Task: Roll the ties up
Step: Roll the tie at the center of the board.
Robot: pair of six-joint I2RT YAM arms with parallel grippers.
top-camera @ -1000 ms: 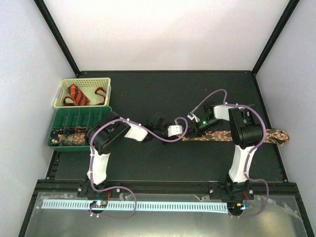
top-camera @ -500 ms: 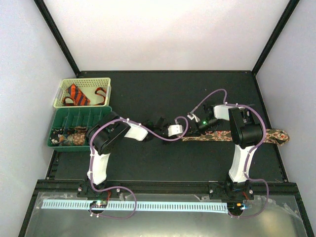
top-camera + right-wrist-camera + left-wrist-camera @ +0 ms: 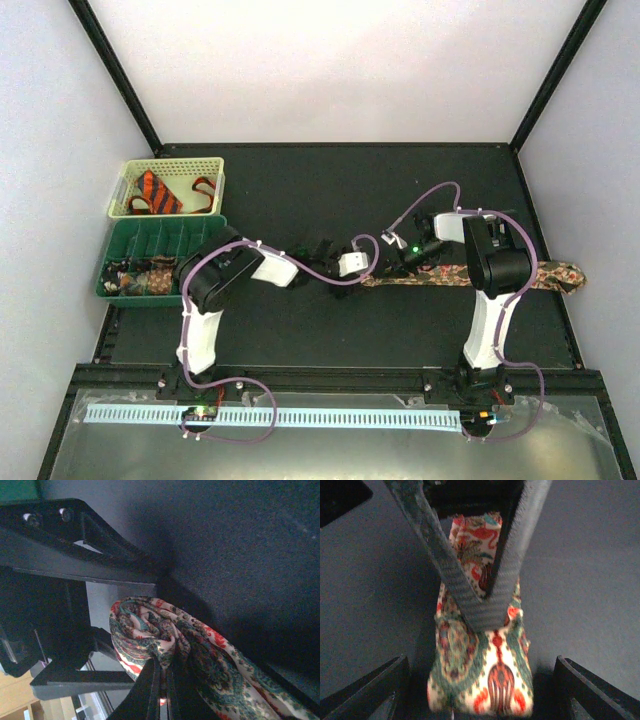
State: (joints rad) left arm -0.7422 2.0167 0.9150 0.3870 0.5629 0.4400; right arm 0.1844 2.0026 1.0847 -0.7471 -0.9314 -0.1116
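We log the left tool (image 3: 480, 672) spread wide either side of the paisley tie (image 3: 492, 652), its folded end pinched tight by the right tool (image 3: 161, 682), the strip trailing toward 3 o'clock across the bench (image 3: 300, 190), and the orange tie (image 3: 158, 192) at 10 o'clock.

Top: looked down from high behind near edge, far off, whole table (image 3: 300, 190) taken in. Left wrist: looked close along table at tie (image 3: 485, 680) end. Right wrist: equally close, faced back at same end. Shared across all three: tie end.
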